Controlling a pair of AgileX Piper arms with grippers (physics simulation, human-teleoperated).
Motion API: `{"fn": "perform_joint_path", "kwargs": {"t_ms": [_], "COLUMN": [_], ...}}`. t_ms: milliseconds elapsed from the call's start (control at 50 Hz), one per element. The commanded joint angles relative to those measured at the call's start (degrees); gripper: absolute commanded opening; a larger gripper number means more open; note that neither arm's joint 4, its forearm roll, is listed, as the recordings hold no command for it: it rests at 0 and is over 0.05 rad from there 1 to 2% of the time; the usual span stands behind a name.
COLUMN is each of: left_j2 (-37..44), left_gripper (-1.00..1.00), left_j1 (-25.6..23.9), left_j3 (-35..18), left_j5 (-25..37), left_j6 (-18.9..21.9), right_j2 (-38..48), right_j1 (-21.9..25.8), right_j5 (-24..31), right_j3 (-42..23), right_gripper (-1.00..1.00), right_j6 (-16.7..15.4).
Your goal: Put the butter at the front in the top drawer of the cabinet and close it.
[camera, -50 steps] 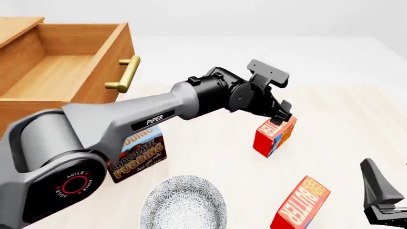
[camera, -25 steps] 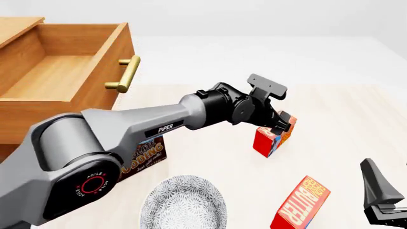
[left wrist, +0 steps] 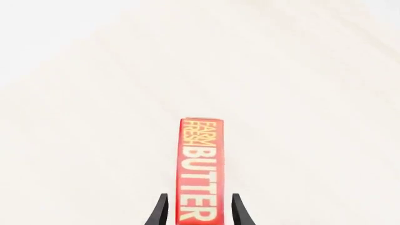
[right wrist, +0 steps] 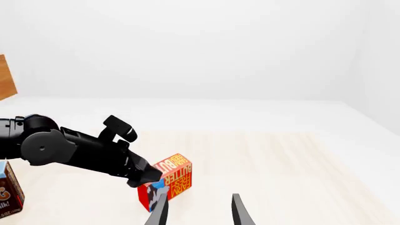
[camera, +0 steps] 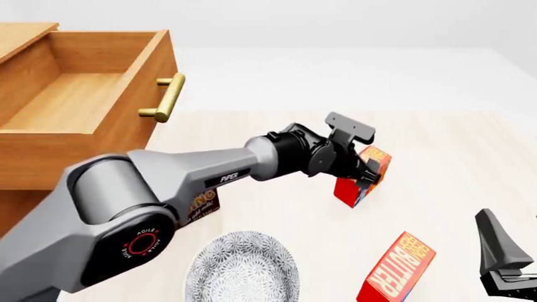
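Butter (camera: pixel 363 178) between left claw (camera: pixel 366 171) fingers, arm outstretched

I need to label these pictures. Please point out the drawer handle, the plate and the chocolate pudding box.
drawer handle (camera: pixel 167 98): front view, middle of the brass bar.
plate (camera: pixel 243 267): front view, its patterned centre.
chocolate pudding box (camera: pixel 204 202): front view, visible front face below the left arm.

Simulated tabletop test scene, not a real room
Flat rendered look w/ blank white backdrop, pale wood table (camera: pixel 453 145), honey-brown cabinet (camera: pixel 50 157), grocery props: butter cartons (camera: pixel 394 267), Chocolate Pudding box (camera: pixel 200 204), patterned plate (camera: pixel 241 267), plus grey Piper arm (camera: pixel 168 182) w/ AgileX logo
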Motion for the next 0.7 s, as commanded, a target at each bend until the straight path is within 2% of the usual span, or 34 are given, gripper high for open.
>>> {"fn": "perform_joint_path", "kwargs": {"t_ms": [20,700], "left_j2": [1.4,8.6], "left_gripper": [1.0,1.0], "left_j1": [0.0,-0.9], "left_j3": [-0.1,-2.7], "left_j5": [-0.6,-2.1], "left_j6": [-0.8,-3.6], "right_j2": [-0.1,-0.1], "right_j1": [0.0,0.0], "right_j5": [0.0,0.0], "right_j3": [0.0,0.0], "right_gripper": [1.0,1.0], "right_j6": [0.0,0.0]}}
